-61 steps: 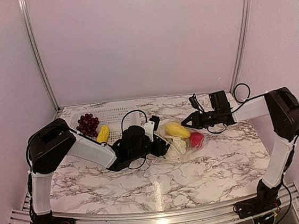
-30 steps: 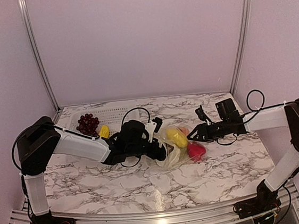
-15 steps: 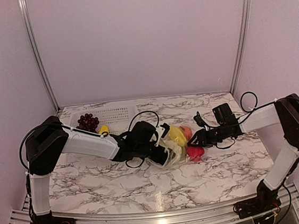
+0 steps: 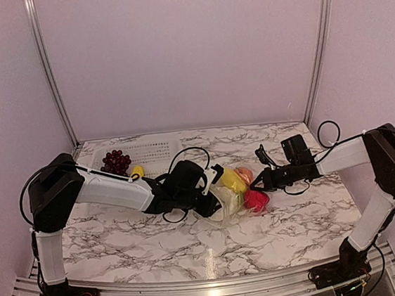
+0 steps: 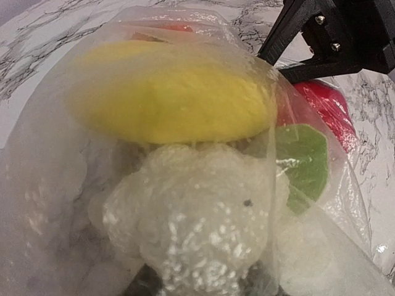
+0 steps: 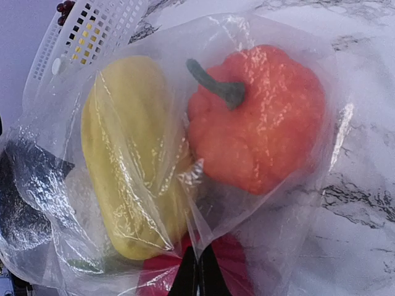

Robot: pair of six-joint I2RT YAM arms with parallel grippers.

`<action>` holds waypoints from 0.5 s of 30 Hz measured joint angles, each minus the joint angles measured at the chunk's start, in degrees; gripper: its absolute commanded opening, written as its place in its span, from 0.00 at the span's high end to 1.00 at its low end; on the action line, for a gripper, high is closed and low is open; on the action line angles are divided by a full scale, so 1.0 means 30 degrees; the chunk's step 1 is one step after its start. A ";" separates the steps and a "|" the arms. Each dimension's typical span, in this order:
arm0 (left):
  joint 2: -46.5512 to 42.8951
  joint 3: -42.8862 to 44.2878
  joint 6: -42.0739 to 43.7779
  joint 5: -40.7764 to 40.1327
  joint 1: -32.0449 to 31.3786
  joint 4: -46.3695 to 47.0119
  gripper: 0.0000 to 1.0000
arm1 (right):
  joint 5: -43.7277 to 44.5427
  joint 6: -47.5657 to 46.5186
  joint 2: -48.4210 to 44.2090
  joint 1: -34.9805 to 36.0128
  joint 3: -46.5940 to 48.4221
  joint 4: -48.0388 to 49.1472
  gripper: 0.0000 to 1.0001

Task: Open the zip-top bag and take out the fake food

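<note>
The table (image 4: 122, 241) carries a basket (image 4: 157, 150) at back left, grapes (image 4: 116, 161) in it. Mid-table lies the bag (image 4: 229, 207), food (image 6: 259, 117) inside. On its right, the right gripper (image 6: 197, 274) is closed tight on the film. On its left, film covers the left gripper (image 4: 214, 200), which is partly open.

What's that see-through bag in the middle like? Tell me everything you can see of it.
The zip-top bag is clear, crinkly, glossy film lying on the marble table. Inside show a yellow piece, an orange pumpkin, a red piece and white cauliflower. The right gripper pinches a fold of it. I cannot make out its zip.
</note>
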 measured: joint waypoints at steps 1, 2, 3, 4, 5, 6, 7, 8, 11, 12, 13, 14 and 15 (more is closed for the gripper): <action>-0.0204 -0.0109 0.0029 0.0044 0.0000 -0.0197 0.75 | 0.0044 0.0015 -0.0051 -0.0007 -0.0036 -0.0007 1.00; -0.0393 -0.0153 0.0044 0.0066 0.0000 -0.0401 0.75 | 0.0160 0.0029 -0.0131 -0.0022 -0.0087 -0.0007 1.00; -0.0627 -0.0219 0.0073 0.0073 0.0000 -0.0656 0.75 | 0.0270 0.0058 -0.0255 -0.0066 -0.0182 -0.0007 1.00; -0.0896 -0.0255 0.0080 0.0087 0.0000 -0.0954 0.75 | 0.0372 0.0102 -0.0393 -0.0124 -0.0291 -0.0007 1.00; -0.1209 -0.0277 0.0087 0.0117 0.0000 -0.1253 0.76 | 0.0466 0.0175 -0.0546 -0.0153 -0.0415 -0.0015 1.00; -0.1530 -0.0306 0.0095 0.0153 0.0000 -0.1494 0.76 | 0.0554 0.0233 -0.0685 -0.0189 -0.0554 -0.0022 1.00; -0.1894 -0.0306 0.0109 0.0233 0.0000 -0.1770 0.77 | 0.0648 0.0262 -0.0794 -0.0226 -0.0648 -0.0029 1.00; -0.2186 -0.0313 0.0124 0.0284 0.0007 -0.1953 0.78 | 0.0772 0.0321 -0.0918 -0.0284 -0.0750 -0.0036 1.00; -0.3322 -0.0401 0.0160 0.0525 0.0007 -0.2616 0.78 | 0.1027 0.0466 -0.1217 -0.0452 -0.0976 -0.0073 1.00; -0.3643 -0.0474 0.0197 0.0576 0.0007 -0.2776 0.78 | 0.1158 0.0532 -0.1319 -0.0517 -0.1049 -0.0080 1.00; -0.4036 -0.0597 0.0233 0.0634 0.0007 -0.3045 0.78 | 0.1239 0.0576 -0.1413 -0.0576 -0.1122 -0.0087 1.00; -0.4466 -0.0801 0.0284 0.0707 0.0007 -0.3242 0.78 | 0.1304 0.0627 -0.1494 -0.0648 -0.1173 -0.0087 1.00; -0.4896 -0.1078 0.0321 0.0780 0.0029 -0.3402 0.78 | 0.1348 0.0678 -0.1552 -0.0699 -0.1209 -0.0080 1.00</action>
